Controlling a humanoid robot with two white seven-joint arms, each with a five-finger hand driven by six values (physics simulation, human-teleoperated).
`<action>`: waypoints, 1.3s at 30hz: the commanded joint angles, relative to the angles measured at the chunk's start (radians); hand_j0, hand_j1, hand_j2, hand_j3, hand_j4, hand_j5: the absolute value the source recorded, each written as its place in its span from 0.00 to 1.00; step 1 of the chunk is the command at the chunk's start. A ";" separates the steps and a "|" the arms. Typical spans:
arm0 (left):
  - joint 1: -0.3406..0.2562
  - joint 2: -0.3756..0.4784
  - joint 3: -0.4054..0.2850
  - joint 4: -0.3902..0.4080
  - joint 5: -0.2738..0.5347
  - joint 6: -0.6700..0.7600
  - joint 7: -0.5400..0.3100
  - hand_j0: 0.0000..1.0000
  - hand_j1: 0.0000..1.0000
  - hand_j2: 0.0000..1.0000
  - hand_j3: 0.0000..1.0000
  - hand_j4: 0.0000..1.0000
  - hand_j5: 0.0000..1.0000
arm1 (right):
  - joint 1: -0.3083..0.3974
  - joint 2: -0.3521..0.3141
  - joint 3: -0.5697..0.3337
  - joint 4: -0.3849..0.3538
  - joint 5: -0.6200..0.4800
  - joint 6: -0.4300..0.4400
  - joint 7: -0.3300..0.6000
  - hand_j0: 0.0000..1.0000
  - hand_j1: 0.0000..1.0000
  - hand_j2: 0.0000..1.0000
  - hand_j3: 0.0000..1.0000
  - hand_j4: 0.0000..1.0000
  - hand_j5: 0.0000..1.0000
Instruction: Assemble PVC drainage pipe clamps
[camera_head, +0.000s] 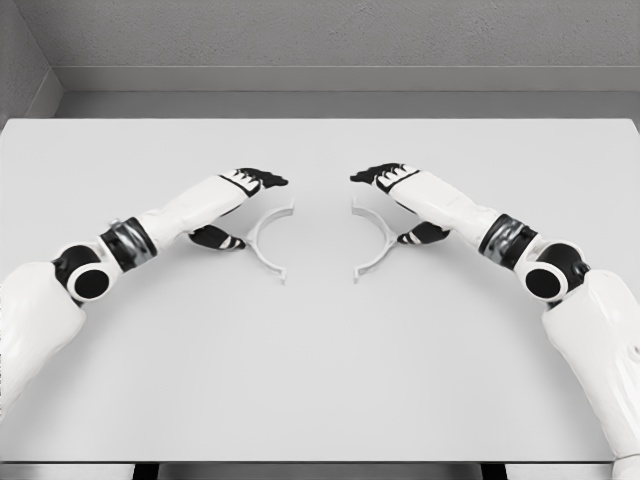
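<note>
- Overall, 2 white half-ring clamp pieces lay flat on the pale grey table (320, 380), near its middle and well apart from each other.
- Left clamp half (268, 238) curved with its open side facing right; right clamp half (376, 240) mirrored it, open side facing left.
- Left hand (240, 205) sat just beside the left clamp half, on its outer side. Fingers reached forward above the piece's upper end, thumb lower near the arc; nothing was grasped, fingers relaxed.
- Right hand (400, 200) sat likewise beside the right clamp half, fingers extended over its upper end, thumb low by the arc, loose and holding nothing.
- Contact between either hand and its piece could not be told.
- Both arms came in from the lower corners, forearms angled inward.
</note>
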 joint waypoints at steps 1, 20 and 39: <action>0.002 -0.017 0.001 -0.003 -0.007 0.000 -0.001 1.00 1.00 1.00 1.00 1.00 1.00 | 0.000 -0.001 -0.001 0.005 -0.007 0.002 0.000 1.00 1.00 1.00 1.00 1.00 1.00; -0.014 0.023 0.015 0.010 -0.010 0.000 -0.001 1.00 1.00 1.00 1.00 1.00 1.00 | -0.029 0.038 0.049 0.028 -0.007 0.031 0.000 1.00 1.00 1.00 1.00 1.00 1.00; -0.071 -0.017 0.002 0.037 -0.005 0.000 -0.001 1.00 1.00 1.00 1.00 1.00 1.00 | 0.012 -0.039 0.003 -0.114 -0.019 0.032 0.001 1.00 1.00 1.00 1.00 1.00 1.00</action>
